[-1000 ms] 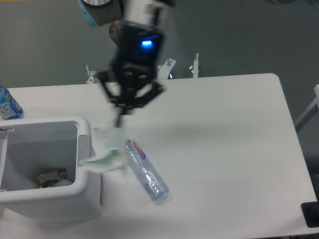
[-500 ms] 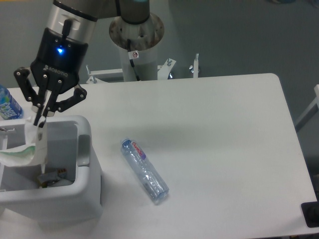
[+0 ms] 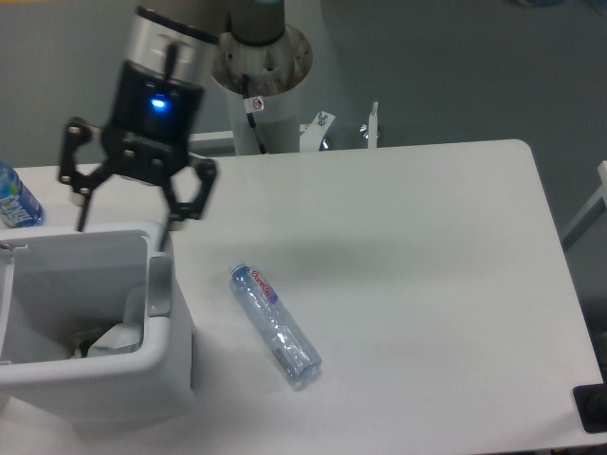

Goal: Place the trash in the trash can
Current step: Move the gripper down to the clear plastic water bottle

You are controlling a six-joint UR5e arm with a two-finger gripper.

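Two fingers of the gripper (image 3: 123,225) stand spread wide apart above the trash can (image 3: 156,365), holding nothing and touching nothing. What looks like the crumpled white wrapper (image 3: 116,338) lies inside the can, though it is dim there. On the table (image 3: 417,284), the slim clear bottle (image 3: 274,325) lies flat just right of the can, its long axis running diagonally, labelled end toward the upper left.

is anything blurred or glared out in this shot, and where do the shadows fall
Fixed camera: the open gripper shows slight motion blur at its fingers, with a blue light glowing on its body. The clear plastic bottle is sharp and its label readable as red and blue. Lighting is even and soft; the white table has no hard glare, only a faint shadow right of the trash can.
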